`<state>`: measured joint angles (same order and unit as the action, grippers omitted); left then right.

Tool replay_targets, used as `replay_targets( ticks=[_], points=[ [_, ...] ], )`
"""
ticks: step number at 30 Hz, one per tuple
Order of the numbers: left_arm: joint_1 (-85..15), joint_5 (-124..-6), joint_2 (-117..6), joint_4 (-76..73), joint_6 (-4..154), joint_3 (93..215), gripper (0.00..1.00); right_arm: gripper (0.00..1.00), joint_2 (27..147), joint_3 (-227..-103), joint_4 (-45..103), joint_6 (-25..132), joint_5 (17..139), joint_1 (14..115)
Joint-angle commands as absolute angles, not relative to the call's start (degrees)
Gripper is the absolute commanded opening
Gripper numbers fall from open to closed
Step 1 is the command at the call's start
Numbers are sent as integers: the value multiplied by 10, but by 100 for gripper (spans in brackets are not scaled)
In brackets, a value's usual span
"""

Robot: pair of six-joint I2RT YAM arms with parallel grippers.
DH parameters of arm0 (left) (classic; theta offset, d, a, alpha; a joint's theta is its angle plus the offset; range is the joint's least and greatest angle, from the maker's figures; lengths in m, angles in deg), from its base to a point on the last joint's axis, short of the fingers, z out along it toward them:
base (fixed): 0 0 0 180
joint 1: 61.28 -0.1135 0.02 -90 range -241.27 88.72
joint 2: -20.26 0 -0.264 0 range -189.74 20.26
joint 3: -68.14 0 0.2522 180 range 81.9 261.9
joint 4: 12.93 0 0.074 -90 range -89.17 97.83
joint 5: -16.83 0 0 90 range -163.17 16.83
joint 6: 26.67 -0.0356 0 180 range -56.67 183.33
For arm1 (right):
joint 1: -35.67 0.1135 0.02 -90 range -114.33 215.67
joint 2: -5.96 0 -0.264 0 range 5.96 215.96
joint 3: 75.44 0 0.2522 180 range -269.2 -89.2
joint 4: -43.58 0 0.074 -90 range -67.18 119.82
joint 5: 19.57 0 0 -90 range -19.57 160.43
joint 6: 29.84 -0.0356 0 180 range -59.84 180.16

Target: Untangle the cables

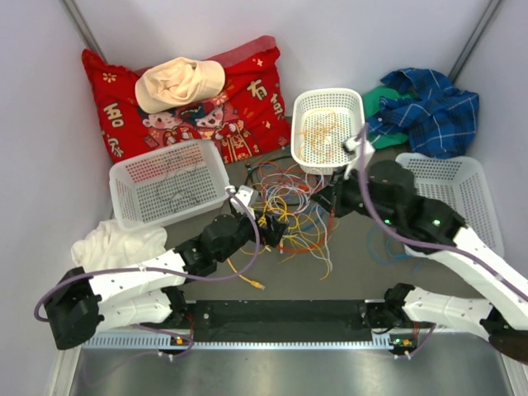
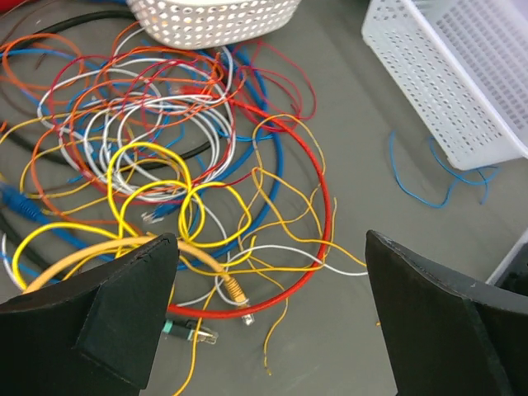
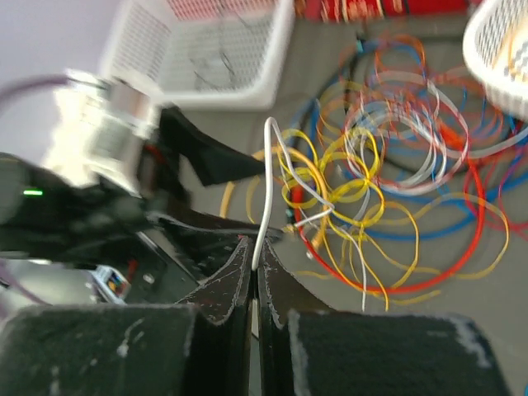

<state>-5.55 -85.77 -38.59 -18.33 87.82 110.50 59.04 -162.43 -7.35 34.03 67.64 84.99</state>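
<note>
Cables [image 1: 289,210], mostly one knot at centre frame on the table [image 1: 330,285]. Right pincer [image 3: 254,252] clamps a single white wire [image 3: 266,181]; left pincer [image 2: 268,247] gapes (holding nothing) over the heap. Separation appears barely begun.

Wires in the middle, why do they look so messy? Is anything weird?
Yes. The cables lie looped over each other in one heap, and one blue wire lies alone, apart from it, beside the white basket.
</note>
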Motion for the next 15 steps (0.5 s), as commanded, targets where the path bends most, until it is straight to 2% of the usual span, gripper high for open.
replay_targets(
  ticks=[1,4,5,8,9,11,12,15],
  points=[
    [-55,-915,-350,-152,919,1097,99,0,624,-1558,-19,330,661,846],
    [-56,-970,-319,-104,950,1096,99,0,675,-1543,0,337,643,843],
    [-56,-984,-299,-83,962,1098,99,3,690,-1542,12,337,638,839],
    [-55,-1010,-258,-23,1010,1099,99,25,758,-1546,27,339,639,825],
    [-56,-1014,-247,4,1033,1098,99,38,797,-1549,36,341,639,823],
    [-56,-1016,-219,29,1045,1096,99,50,836,-1565,45,346,638,819],
    [-55,-1016,-211,41,1059,1095,99,59,853,-1571,53,350,635,818],
    [-55,-1017,-183,81,1072,1097,99,72,923,-1606,53,358,630,816]
  ],
)
